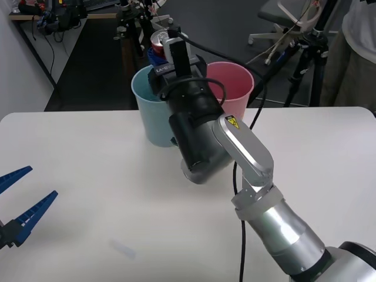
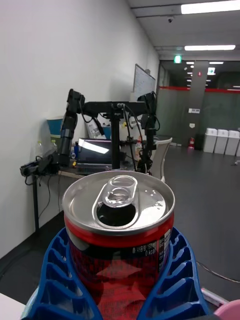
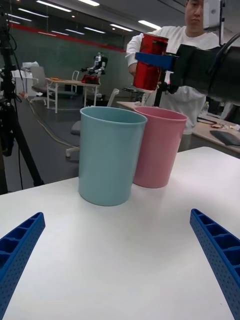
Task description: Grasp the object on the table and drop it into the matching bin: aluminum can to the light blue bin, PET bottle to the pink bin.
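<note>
With the left gripper point(image 1: 23, 214) idling spread apart well above the near table point(image 1: 88, 176), the right gripper point(image 2: 122, 280) is clamped on the aluminum can point(image 2: 120, 235), lifted above the light blue bin point(image 3: 111, 155), the pink bin point(image 3: 159, 147) beside it, so only the release seems left.

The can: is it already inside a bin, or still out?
Still out. The right hand holds the can in the air above the light blue bin and pink bin.
</note>
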Controlling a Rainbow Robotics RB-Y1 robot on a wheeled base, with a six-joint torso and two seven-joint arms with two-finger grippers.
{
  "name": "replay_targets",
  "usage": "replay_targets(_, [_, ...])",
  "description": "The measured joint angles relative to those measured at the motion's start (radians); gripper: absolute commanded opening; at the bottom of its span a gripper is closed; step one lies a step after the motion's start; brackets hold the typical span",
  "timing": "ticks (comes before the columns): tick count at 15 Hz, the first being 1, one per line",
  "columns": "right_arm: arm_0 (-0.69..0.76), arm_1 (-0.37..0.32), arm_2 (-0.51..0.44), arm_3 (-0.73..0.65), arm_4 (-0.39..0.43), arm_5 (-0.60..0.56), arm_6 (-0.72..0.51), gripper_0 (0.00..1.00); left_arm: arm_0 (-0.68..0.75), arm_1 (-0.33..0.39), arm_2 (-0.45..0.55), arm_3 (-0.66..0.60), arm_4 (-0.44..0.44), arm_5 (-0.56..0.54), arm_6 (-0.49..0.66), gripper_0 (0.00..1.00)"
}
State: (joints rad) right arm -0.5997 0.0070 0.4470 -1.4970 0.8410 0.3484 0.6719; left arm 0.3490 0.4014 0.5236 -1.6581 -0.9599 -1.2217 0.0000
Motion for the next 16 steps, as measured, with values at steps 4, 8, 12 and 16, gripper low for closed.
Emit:
replay_targets(4, [-0.089,0.011,-0.042,0.147,0.010,0.000,0.000,0.00,0.000,0.000,0.000,0.000,0.000,0.000,0.000,1.00])
replay_targets(8, [-0.142,0.011,-0.074,0.245,0.012,0.000,0.000,0.00,0.000,0.000,0.000,0.000,0.000,0.000,0.000,1.00])
replay_targets(12, [-0.186,0.011,-0.092,0.316,-0.012,-0.013,-0.004,0.00,0.000,0.000,0.000,0.000,0.000,0.000,0.000,1.00])
replay_targets(16, [-0.192,0.011,-0.096,0.320,-0.059,-0.030,-0.017,0.00,0.000,0.000,0.000,0.000,0.000,0.000,0.000,1.00])
